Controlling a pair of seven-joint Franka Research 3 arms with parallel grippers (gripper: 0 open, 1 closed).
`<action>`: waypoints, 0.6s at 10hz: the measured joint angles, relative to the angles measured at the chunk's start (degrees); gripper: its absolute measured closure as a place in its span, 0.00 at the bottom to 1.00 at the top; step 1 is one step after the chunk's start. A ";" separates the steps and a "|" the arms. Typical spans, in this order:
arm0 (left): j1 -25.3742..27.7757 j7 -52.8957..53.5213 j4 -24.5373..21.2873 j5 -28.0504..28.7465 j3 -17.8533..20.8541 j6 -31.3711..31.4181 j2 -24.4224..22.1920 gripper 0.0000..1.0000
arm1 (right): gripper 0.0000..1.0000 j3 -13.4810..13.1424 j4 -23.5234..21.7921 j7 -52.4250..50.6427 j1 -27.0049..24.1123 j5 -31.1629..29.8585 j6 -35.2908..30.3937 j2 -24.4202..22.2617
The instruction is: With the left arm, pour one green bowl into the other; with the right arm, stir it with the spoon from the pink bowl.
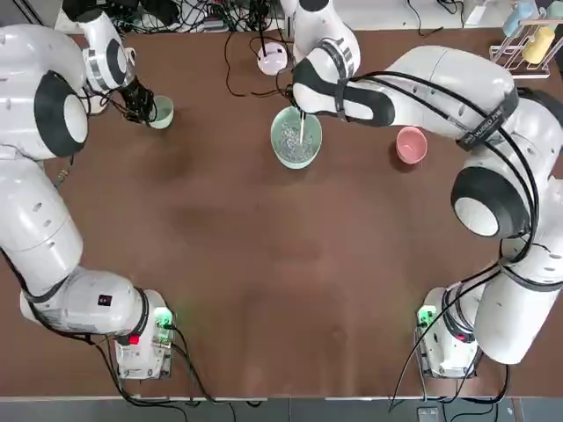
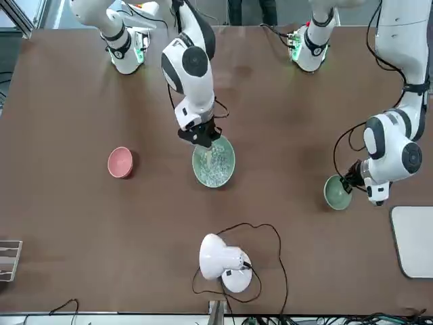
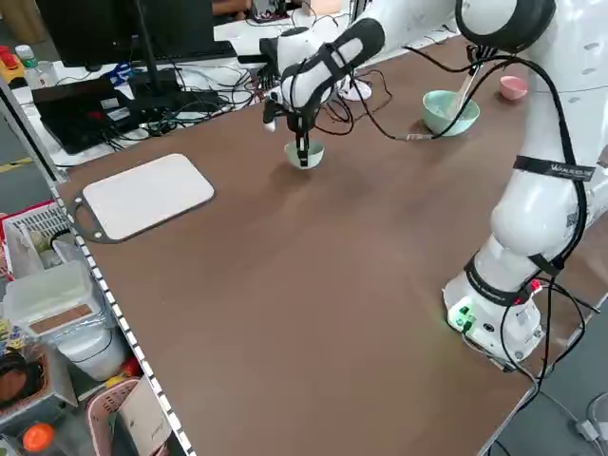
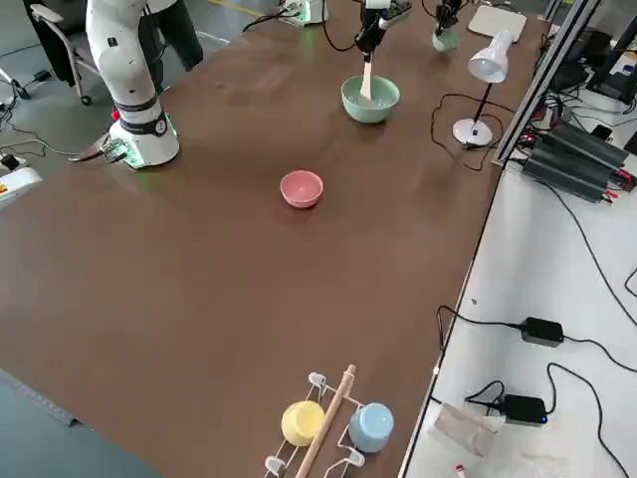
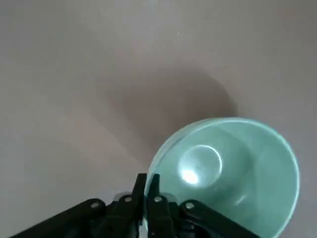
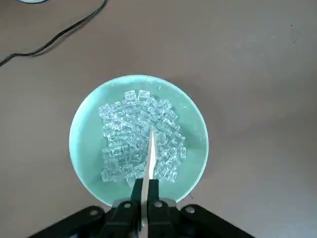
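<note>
The large green bowl sits near the middle of the far part of the brown tabletop, holding a heap of clear, glassy little cubes. The wooden spoon stands nearly upright in those cubes, its handle clamped in the right pincer directly above the bowl. The pink bowl rests on the tabletop to the robot's right of the large bowl, well apart from it. Far off to the robot's left, the small green bowl is empty and is held just above the tabletop, its rim pinched between the closed fingers of the left pincer. A white desk lamp stands beyond the large bowl.
</note>
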 joint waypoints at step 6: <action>1.27 2.38 -2.46 -0.40 -0.02 3.14 -0.52 0.52 | 0.95 -0.26 0.57 9.00 2.15 0.34 4.67 2.37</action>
